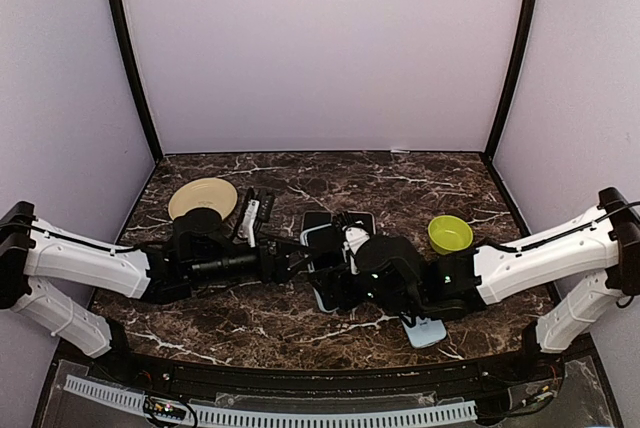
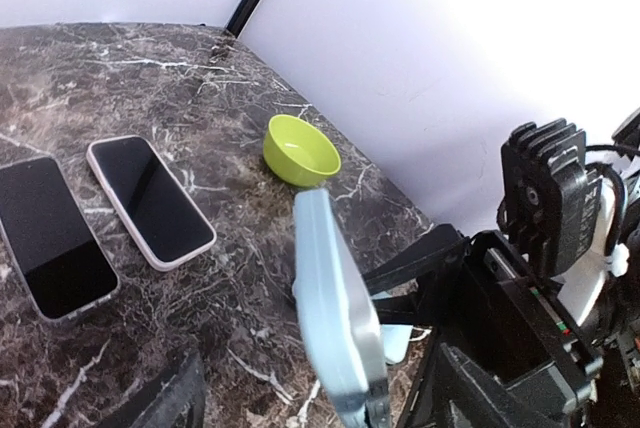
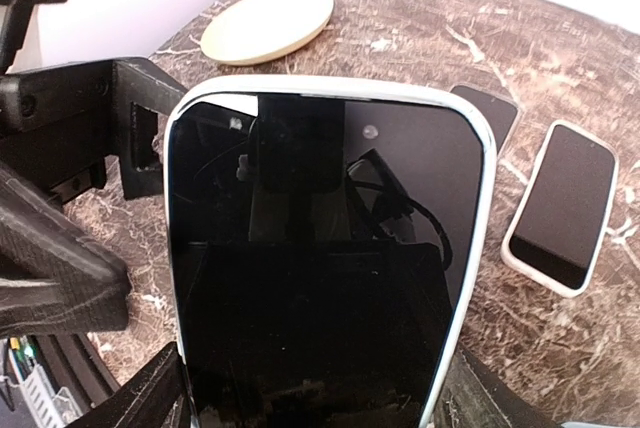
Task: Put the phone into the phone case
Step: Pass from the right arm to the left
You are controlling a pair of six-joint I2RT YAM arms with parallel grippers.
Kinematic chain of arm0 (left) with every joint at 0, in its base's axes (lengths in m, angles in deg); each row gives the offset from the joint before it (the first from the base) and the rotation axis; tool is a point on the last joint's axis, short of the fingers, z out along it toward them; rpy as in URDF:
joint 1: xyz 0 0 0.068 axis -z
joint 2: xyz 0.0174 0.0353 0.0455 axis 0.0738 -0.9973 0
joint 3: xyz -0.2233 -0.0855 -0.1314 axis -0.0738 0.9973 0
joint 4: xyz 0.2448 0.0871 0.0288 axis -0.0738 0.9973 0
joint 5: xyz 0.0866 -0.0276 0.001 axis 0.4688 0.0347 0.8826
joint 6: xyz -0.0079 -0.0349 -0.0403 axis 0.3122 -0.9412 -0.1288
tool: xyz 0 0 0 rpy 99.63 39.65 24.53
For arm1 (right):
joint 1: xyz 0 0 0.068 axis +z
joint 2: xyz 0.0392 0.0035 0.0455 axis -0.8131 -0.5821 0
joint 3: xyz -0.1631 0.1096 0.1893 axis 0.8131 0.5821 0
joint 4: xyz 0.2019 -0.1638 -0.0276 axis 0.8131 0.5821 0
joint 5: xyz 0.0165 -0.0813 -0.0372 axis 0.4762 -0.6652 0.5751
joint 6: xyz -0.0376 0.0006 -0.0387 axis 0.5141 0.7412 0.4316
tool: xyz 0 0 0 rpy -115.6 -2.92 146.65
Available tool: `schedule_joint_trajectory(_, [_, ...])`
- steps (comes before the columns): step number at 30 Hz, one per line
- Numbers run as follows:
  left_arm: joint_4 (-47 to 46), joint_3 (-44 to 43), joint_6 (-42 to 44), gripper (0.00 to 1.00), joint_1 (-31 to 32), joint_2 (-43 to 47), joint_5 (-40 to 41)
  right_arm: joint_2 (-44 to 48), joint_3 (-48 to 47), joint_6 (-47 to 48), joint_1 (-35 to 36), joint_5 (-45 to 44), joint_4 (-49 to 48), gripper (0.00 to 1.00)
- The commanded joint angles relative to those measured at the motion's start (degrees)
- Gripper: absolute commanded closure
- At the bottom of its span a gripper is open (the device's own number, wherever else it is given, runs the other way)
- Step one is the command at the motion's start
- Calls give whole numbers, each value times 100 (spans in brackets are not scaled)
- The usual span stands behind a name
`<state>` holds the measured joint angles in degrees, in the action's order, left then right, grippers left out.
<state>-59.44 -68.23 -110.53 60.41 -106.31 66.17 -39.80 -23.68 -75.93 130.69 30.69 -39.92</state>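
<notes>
Now | right gripper [image 3: 315, 403] clamps phone [image 3: 310, 278] seated in pale-blue phone case [image 3: 484, 198] | left gripper [image 2: 320, 403] spread wide around its edge

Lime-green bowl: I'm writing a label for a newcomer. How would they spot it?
Look at the dark marble table, right half, just beyond the right arm. The lime-green bowl sits there, empty; it is the only bright green thing, unlike the flat cream plate far left.
</notes>
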Motion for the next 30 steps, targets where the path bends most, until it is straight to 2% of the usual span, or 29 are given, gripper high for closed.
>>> schedule_joint_trajectory(1, [-200,-238,81,30,94,-166,410,20,-182,264,209,-636,-581,89])
schedule_joint_trajectory(2, [-204,-247,74,40,94,-197,455,3,-209,286,230,-653,-570,89])
schedule_joint_trajectory(6, [-241,-324,168,62,124,-246,408,-57,-262,335,254,-666,-531,89])
schedule_joint_trajectory(14, [-203,-367,449,96,193,-290,347,-93,-246,360,263,-657,-504,89])
schedule_joint_trajectory(18, [-18,-380,620,100,196,-360,264,-67,-123,312,266,-585,-558,86])
schedule_joint_trajectory(20, [120,-403,929,100,210,-399,214,-66,-50,341,264,-463,-610,76])
schedule_joint_trajectory(21, [184,-439,1034,100,223,-444,213,-77,-5,362,261,-387,-652,64])
schedule_joint_trajectory(22, [314,-458,1273,100,254,-473,228,-92,57,377,261,-316,-707,46])
schedule_joint_trajectory(24, [426,-496,1614,100,312,-567,222,-101,254,381,263,-237,-795,25])
schedule_joint_trajectory(25, [447,-491,1724,100,331,-634,217,-94,334,376,263,-239,-777,18])
schedule_joint_trajectory(27, [470,-457,2003,100,371,-727,216,3,500,356,262,-276,-667,5])
schedule_joint_trajectory(30, [476,-384,2394,100,376,-805,202,342,739,565,255,87,-547,2])
